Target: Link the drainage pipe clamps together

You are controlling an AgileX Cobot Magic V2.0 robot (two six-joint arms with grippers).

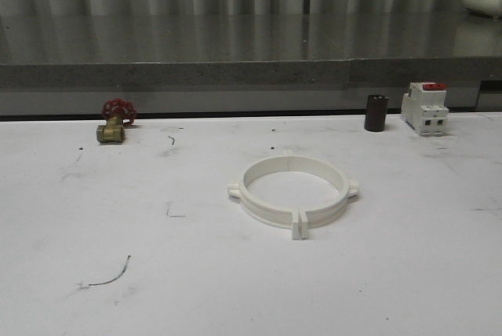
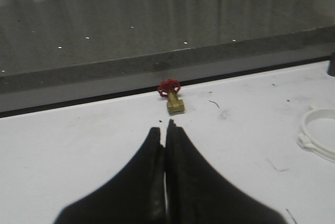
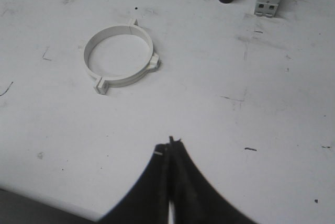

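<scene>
The two white drainage pipe clamps (image 1: 292,191) lie flat in the middle of the table, their ends met so that they form one ring with small square tabs sticking out. The same clamps (image 3: 120,57) lie well beyond my right gripper (image 3: 170,143), which is shut with nothing between its fingers. My left gripper (image 2: 165,130) is shut too and holds nothing. It hovers over bare table, with an edge of the clamps (image 2: 318,134) off to one side.
A brass valve with a red handwheel (image 1: 114,121) sits at the back left. At the back right stand a dark cylinder (image 1: 376,112) and a white breaker with a red top (image 1: 425,107). A grey ledge (image 1: 235,69) runs behind the white table (image 1: 157,273).
</scene>
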